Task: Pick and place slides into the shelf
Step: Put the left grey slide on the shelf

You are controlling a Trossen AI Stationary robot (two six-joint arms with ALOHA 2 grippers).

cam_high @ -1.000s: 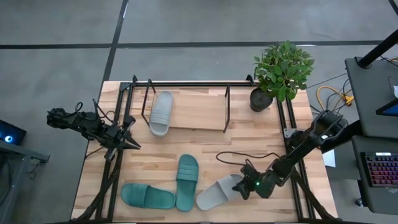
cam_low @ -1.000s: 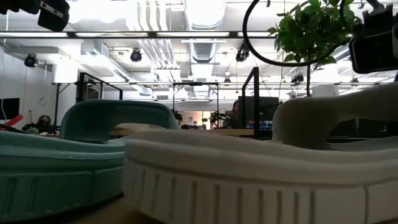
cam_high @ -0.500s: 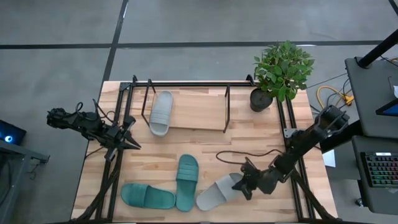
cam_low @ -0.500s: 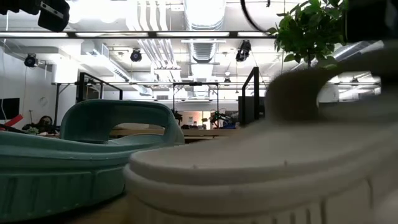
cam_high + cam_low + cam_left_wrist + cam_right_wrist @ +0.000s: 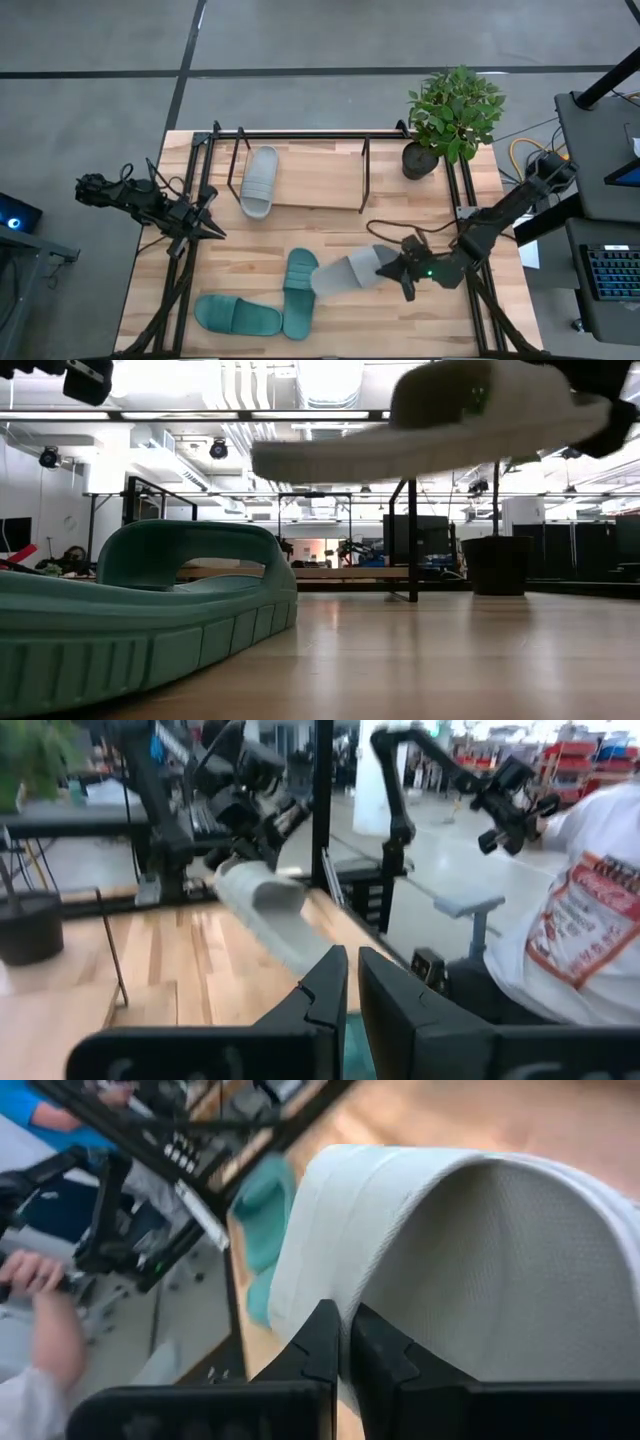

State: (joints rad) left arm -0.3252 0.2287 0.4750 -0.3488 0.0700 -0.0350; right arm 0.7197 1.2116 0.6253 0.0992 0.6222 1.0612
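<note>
My right gripper [image 5: 396, 268] is shut on a light grey slide [image 5: 348, 273], which hangs in the air above the table's near right part; the low view shows it high up [image 5: 440, 415]. A second grey slide [image 5: 258, 180] lies sole down on the board of the black-tube shelf [image 5: 320, 180]. Two teal slides [image 5: 300, 291] [image 5: 237, 316] lie on the table near its near edge, and one of them fills the left of the low view [image 5: 150, 610]. My left gripper [image 5: 216, 233] waits shut at the table's left side, touching nothing. My right gripper holds the grey slide by the edge of its wide strap [image 5: 400, 1270], at the end toward the table's right. The strap's edge is pinched between the two fingers [image 5: 320, 1345], which come from the table's right. The slide is lifted clear, roughly level, with its other end pointing toward the table's left.
A potted plant [image 5: 452, 118] stands at the far right corner, just right of the shelf. A dark cable [image 5: 375, 232] loops over the table by the right arm. Bare wood lies between the shelf and the teal slides. A person [image 5: 580, 930] shows beyond the table in the left wrist view.
My right gripper has risen and moved toward the table's far edge, carrying the grey slide with it. The slide, which lay on the table by the near edge, is now lifted clear and turned more nearly level across the table.
</note>
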